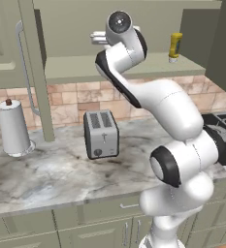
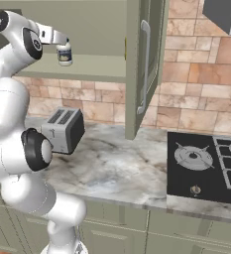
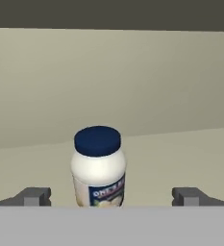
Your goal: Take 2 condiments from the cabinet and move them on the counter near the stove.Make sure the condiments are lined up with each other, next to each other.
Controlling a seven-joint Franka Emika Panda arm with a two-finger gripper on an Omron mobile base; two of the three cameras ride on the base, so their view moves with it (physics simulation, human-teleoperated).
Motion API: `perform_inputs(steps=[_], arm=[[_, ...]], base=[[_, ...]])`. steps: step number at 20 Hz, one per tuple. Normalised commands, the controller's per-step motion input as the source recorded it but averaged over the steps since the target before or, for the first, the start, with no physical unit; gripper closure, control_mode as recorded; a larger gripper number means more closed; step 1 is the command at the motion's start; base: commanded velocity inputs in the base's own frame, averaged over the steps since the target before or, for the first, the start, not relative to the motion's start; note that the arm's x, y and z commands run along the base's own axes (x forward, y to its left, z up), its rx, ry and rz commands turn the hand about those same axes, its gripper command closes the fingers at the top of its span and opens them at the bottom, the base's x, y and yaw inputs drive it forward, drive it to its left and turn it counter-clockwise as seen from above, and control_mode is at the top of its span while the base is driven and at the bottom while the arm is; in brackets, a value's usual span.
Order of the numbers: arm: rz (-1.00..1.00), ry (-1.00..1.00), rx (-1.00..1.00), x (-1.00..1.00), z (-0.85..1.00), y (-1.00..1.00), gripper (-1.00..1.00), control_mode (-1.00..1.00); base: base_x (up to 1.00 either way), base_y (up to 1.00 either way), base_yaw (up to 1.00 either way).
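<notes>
The small white jar [image 3: 98, 166] with a dark blue lid stands upright on the cabinet shelf [image 3: 180, 153]. My gripper [image 3: 112, 196] is open and level with it, one fingertip on each side and both clear of the jar, which sits a little left of centre. From the right base the jar [image 2: 64, 53] sits just past the gripper [image 2: 62, 40] inside the cabinet. The slim yellow squeeze bottle [image 1: 174, 47] stands further right on the same shelf [image 1: 75, 65], well away from the gripper [image 1: 97, 38]. The black stove [image 2: 206, 163] lies at the right of the marble counter [image 2: 117, 168].
A silver toaster [image 1: 101, 134] stands on the counter [image 1: 46, 169] below the shelf, and a paper-towel roll [image 1: 12, 127] at the left. Both cabinet doors hang open, one with its long handle [image 2: 144, 64] above the counter beside the stove, the other [image 1: 24, 68] at the left.
</notes>
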Motion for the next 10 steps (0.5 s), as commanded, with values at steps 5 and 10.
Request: perform_inputs(steps=[5,10], arm=[[-0.06,0.00,0.00,0.34,0.00,0.00,-1.00,-1.00],[-0.04,0.01,0.00,0.29,0.00,0.00,-1.00,-1.00]], base=[[0.00,0.00,0.00],[0.00,0.00,0.00]])
